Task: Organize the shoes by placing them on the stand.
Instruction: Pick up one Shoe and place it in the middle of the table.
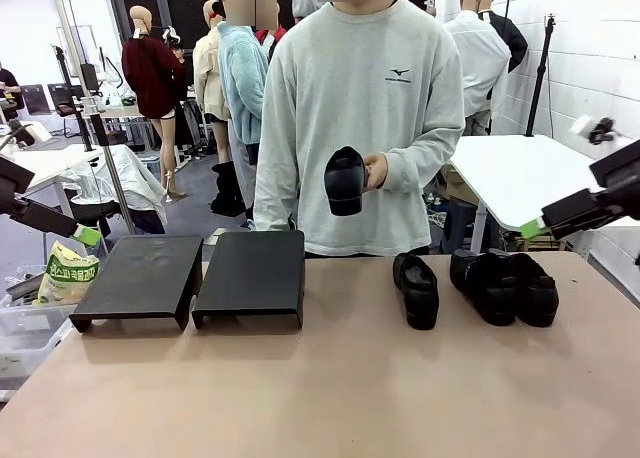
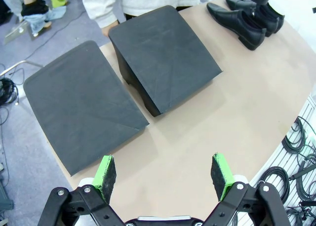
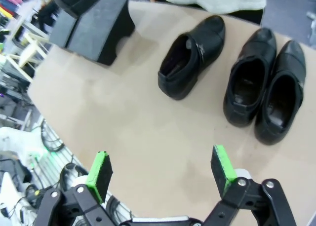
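Observation:
The stand is two matte-black sloped panels (image 1: 135,278) (image 1: 250,273) on the table's left half, also seen from above as panels (image 2: 81,107) (image 2: 165,58). Three black shoes rest on the right half: a single one (image 1: 416,290) and a close pair (image 1: 505,286). The same single shoe (image 3: 192,56) and pair (image 3: 264,90) lie under my right wrist. The person holds another shoe (image 1: 345,181) at chest height. My left gripper (image 2: 163,174) hangs open above the table's left edge, near the stand. My right gripper (image 3: 160,169) hangs open above the right edge, apart from the shoes.
The tan table (image 1: 330,388) is bare in front of the stand and shoes. A white table (image 1: 520,173) stands at the back right. A bag (image 1: 68,273) and a plastic bin sit off the left edge. Cables (image 2: 296,137) hang below the table's side.

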`<state>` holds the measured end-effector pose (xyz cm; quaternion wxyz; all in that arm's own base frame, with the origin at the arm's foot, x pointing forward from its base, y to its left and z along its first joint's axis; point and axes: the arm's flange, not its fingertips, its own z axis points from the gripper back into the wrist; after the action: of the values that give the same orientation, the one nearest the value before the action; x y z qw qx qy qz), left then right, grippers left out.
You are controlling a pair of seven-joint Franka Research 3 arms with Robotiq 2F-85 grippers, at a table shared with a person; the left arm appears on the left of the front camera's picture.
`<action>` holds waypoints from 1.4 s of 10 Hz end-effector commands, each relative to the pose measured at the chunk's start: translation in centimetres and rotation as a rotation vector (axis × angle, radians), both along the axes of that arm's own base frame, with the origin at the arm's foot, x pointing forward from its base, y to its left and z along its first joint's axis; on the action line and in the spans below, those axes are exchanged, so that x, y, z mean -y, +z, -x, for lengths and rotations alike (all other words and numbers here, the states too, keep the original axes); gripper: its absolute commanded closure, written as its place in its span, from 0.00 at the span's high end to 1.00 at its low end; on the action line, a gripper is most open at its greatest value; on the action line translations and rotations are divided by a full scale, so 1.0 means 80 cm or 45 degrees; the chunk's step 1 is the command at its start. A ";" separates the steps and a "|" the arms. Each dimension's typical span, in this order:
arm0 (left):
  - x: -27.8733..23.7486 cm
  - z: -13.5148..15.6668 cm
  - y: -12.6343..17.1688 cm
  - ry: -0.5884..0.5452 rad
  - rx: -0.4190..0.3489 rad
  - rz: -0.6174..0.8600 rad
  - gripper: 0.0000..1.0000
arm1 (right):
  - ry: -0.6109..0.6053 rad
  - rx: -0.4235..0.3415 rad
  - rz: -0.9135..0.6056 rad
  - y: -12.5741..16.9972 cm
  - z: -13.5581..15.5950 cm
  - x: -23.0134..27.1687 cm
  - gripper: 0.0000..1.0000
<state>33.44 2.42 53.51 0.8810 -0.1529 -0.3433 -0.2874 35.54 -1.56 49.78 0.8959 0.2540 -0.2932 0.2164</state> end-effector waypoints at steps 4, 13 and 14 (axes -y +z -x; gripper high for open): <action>-0.002 -0.001 -0.001 -0.008 0.001 -0.002 1.00 | -0.059 -0.288 0.306 -0.012 -0.094 -0.046 1.00; -0.002 -0.001 -0.001 -0.008 0.001 -0.002 1.00 | -0.133 -0.383 0.566 -0.053 -0.132 -0.085 1.00; -0.002 -0.001 -0.001 -0.008 0.001 -0.002 1.00 | -0.155 -0.393 0.660 -0.051 -0.144 -0.099 1.00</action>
<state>33.46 2.43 53.49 0.8819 -0.1508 -0.3424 -0.2869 46.40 4.79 45.59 0.9679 0.0865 -0.1210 0.2024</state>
